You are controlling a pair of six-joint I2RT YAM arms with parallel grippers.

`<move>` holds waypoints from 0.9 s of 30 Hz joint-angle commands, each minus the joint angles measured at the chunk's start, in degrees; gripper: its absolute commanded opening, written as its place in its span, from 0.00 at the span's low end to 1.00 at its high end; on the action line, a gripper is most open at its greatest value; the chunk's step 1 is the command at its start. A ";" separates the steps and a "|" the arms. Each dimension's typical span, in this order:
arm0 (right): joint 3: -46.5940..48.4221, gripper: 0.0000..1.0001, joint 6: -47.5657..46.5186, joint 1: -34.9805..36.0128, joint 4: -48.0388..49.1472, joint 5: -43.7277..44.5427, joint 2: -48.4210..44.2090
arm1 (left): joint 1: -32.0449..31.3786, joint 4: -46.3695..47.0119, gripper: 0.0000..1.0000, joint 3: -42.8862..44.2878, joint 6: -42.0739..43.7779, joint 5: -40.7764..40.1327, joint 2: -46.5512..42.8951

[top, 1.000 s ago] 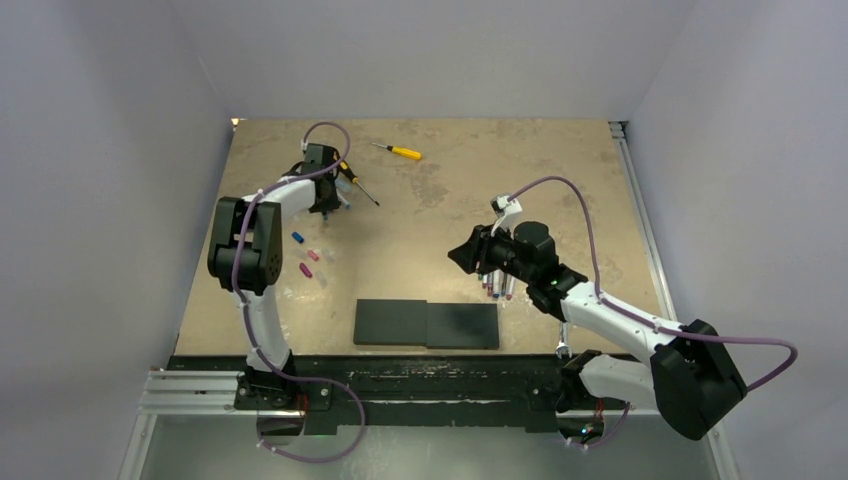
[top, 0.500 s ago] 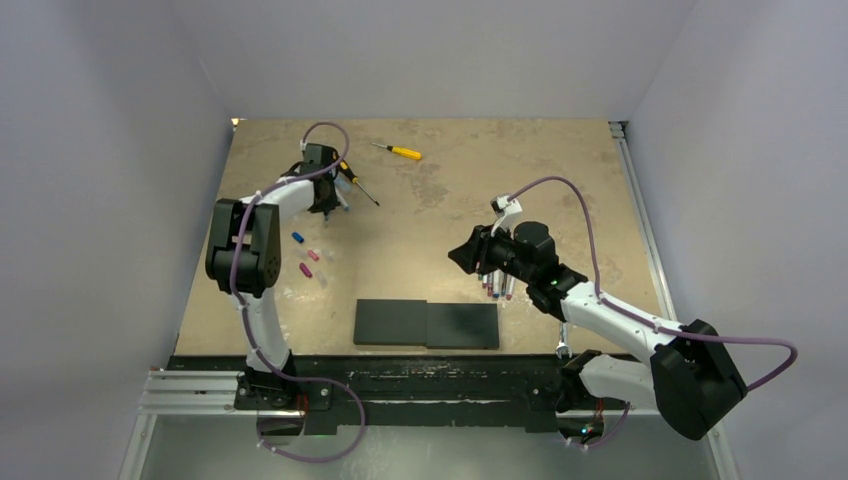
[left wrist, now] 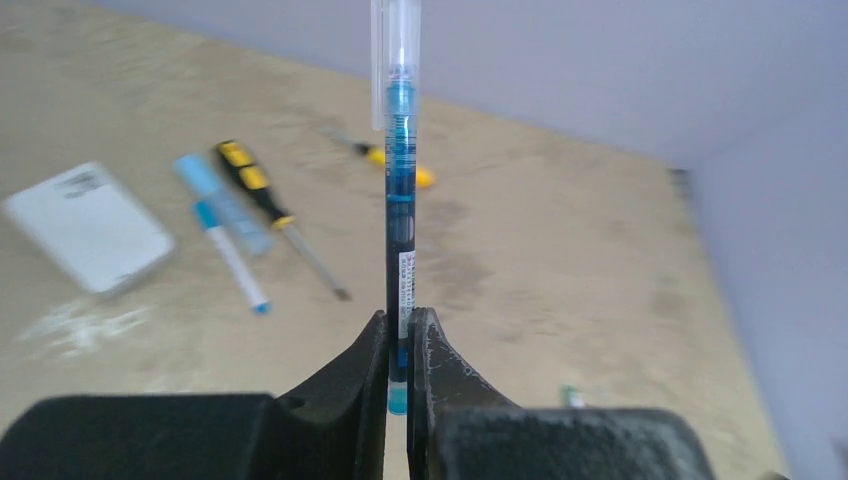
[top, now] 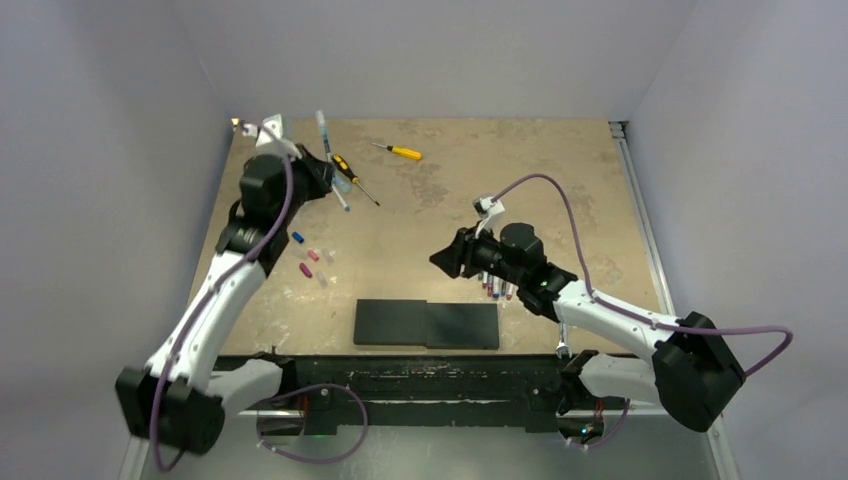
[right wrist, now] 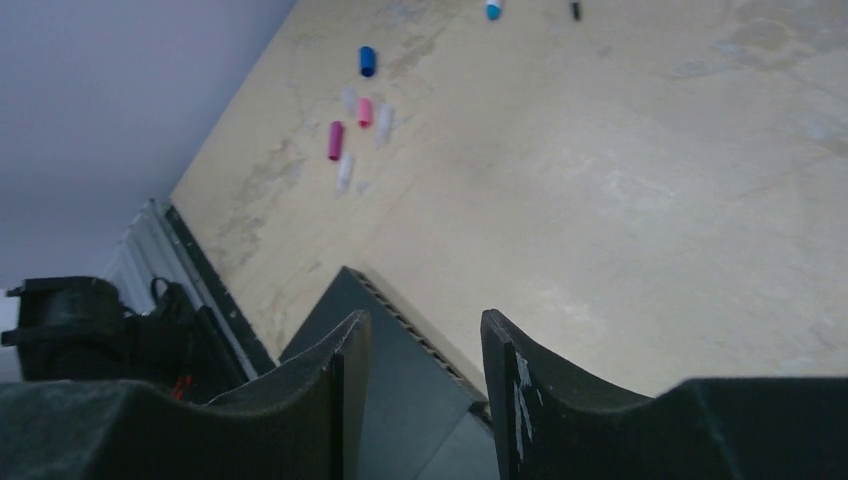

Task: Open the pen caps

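My left gripper [top: 322, 166] [left wrist: 399, 330] is shut on a dark-barrelled pen [left wrist: 400, 220] [top: 324, 135] and holds it upright above the far left of the table. The pen's clear cap [left wrist: 395, 40] is on its top end. My right gripper [top: 446, 259] [right wrist: 425, 328] is open and empty above the table's middle. Loose caps lie at the left: blue [top: 297, 238] [right wrist: 367, 61], pink [top: 313, 255] [right wrist: 365, 112], magenta [top: 305, 270] [right wrist: 335, 140]. A white pen [left wrist: 230, 255] and a light blue piece [left wrist: 205, 180] lie by the screwdrivers. Several pens [top: 497, 288] lie under my right arm.
A yellow-handled screwdriver [top: 400, 151] [left wrist: 405, 170] and a black-and-yellow one [top: 352, 178] [left wrist: 260, 190] lie at the back. A flat black slab [top: 427, 324] [right wrist: 400, 380] lies near the front edge. A white flat block [left wrist: 90, 228] lies at the far left.
My left arm has lifted off the table and swung back with the pen now upright in its grip. My right gripper has shifted a little to the left.
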 commanded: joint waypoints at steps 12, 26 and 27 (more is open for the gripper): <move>2.73 0.63 10.28 6.05 21.09 -7.74 -2.98 | -6.37 56.26 0.00 -35.78 -34.59 26.91 -25.15; 11.23 0.64 9.58 8.85 23.67 -4.60 -2.88 | -6.90 70.74 0.00 -40.26 -41.19 33.83 -24.23; 12.56 0.65 9.25 8.85 23.48 -3.23 -2.39 | -6.95 70.74 0.00 -40.20 -41.16 34.33 -24.27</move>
